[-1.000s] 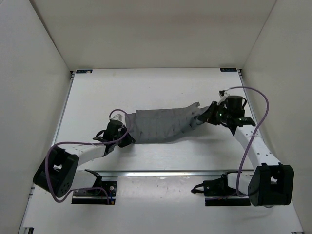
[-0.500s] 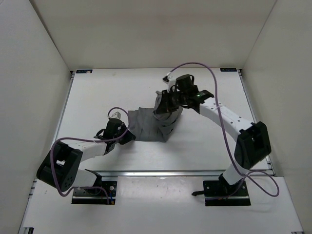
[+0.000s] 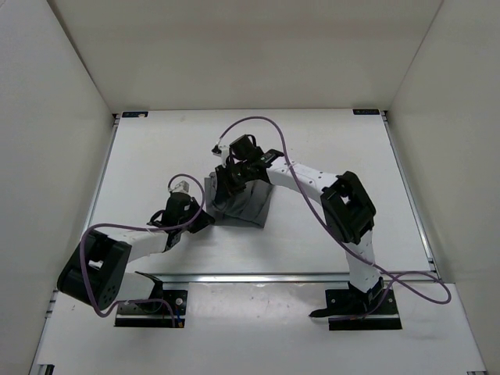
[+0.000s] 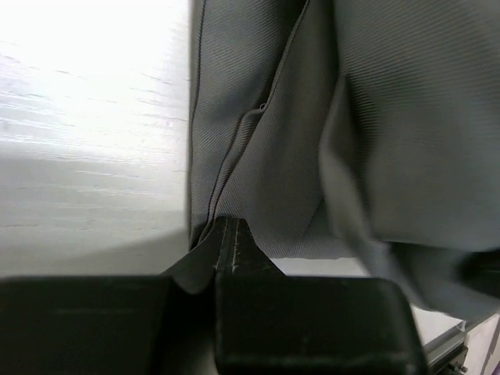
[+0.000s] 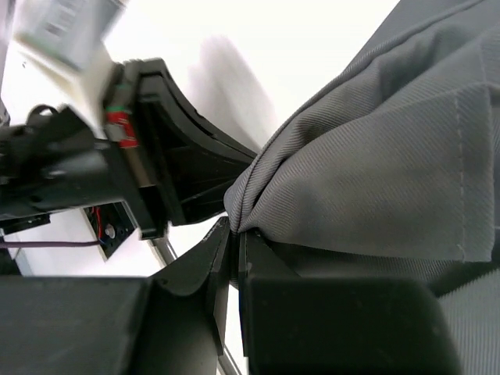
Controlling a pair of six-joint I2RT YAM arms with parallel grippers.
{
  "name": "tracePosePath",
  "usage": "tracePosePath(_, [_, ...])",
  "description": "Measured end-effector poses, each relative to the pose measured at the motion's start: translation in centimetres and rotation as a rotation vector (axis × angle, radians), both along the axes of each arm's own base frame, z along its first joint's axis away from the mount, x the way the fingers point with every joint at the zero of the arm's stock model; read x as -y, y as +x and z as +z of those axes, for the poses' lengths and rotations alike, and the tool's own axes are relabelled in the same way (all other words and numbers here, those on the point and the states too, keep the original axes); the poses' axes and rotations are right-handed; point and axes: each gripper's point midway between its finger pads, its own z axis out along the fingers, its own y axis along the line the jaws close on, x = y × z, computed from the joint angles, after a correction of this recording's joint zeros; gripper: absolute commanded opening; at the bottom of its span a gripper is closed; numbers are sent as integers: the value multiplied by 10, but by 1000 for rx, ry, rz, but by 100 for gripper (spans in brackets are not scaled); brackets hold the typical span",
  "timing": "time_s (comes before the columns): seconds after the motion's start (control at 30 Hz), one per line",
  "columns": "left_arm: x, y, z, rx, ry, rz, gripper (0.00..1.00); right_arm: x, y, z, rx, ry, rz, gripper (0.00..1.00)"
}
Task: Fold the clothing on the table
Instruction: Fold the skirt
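Over the table (image 3: 351, 156), right arm (image 3: 311, 180) reaches left, both jaws pinching clothing (image 3: 251, 208).

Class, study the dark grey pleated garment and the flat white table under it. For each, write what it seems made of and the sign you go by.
Dark grey pleated garment: woven cloth, matt, probably a twill; fine parallel ribs, a stitched seam and soft folds show.
Flat white table: hard, smooth board, slightly glossy, perhaps laminate; faint grain streaks and bright glare.
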Motion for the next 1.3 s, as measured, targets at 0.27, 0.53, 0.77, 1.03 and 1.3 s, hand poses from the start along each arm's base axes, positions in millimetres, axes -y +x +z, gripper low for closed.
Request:
tracePosePath(0.27, [-12,3,10,5,-48,27,53,-9,-18,-17,-80,-21,81,43])
tracePosePath(0.53, [-28,9,61,135,-102,98,56,-2,-51,56,35,101,155,58])
tracePosePath(0.77, [-53,2,94,260,-124,208,53,51,-32,99,144,215,1,4])
tracePosePath(1.03, [-62,-6,94,256,-115,242,53,32,3,-7,-31,112,-45,0])
tracePosePath(1.3, [-70,-10,95,262,-89,261,53,12,-23,-78,-148,-24,-7,0])
